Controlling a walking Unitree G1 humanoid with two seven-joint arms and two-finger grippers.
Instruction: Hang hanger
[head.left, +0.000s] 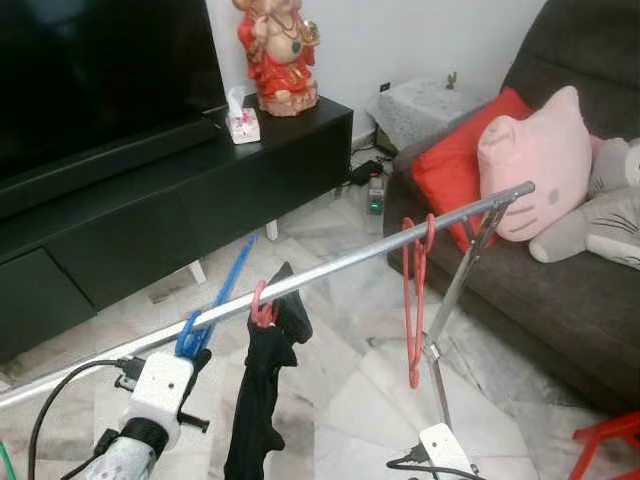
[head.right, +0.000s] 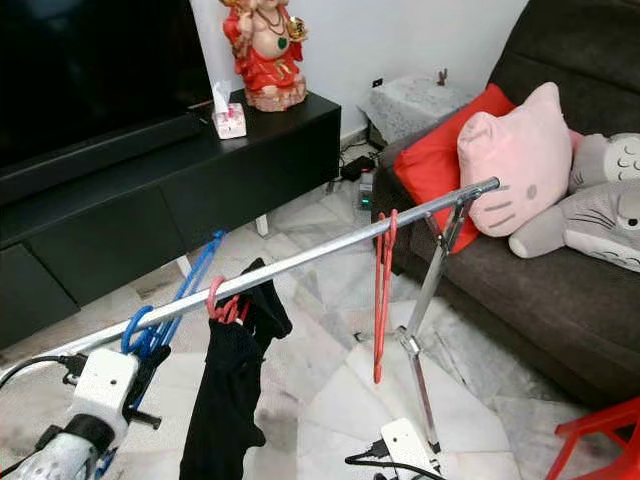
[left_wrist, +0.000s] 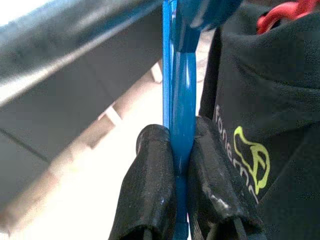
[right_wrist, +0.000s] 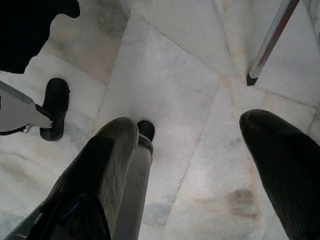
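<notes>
Blue hanger (head.left: 215, 300) is pinched between the two black fingers (left_wrist: 150, 190) of the left hand (left_wrist: 181, 165), which is pressed together on its flat body just below the hook. Its hook is seen curled over the metal rail (head.left: 330, 270), so the hanger lies directly above the left hand, long axis running up and away across the rail. The right hand (right_wrist: 190, 150) is spread and carries nothing, pointed down at the marble floor (right_wrist: 165, 75), well apart from the rail. Just beside the blue hanger, a black garment (head.left: 262, 400) is hung on a red hook; farther along, a red hanger (head.left: 415, 300) dangles. Release is judged to be what remains.
</notes>
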